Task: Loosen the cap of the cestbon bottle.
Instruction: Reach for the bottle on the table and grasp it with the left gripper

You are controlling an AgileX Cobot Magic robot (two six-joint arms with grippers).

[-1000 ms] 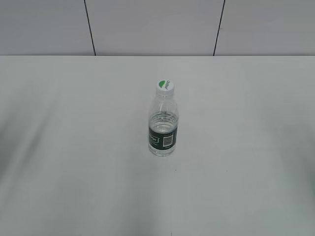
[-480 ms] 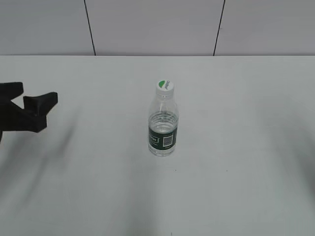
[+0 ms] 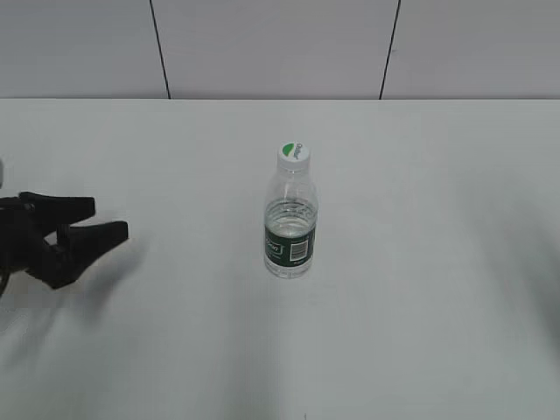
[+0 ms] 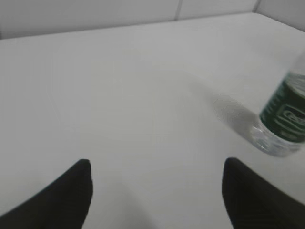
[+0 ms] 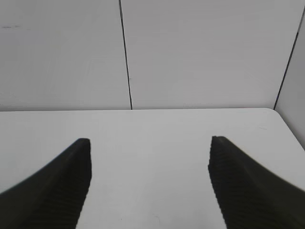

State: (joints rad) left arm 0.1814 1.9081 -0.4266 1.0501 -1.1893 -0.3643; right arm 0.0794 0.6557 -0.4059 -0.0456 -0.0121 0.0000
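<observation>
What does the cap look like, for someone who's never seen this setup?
On the white table, one clear bottle with a dark green label stands upright near the middle. The cap is the small round white lid on its neck, marked with a green patch; nothing else there is green and white.

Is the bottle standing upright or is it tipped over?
Upright. In the exterior view the bottle stands on its base on the table, with the cap on top. No claw touches it.
</observation>
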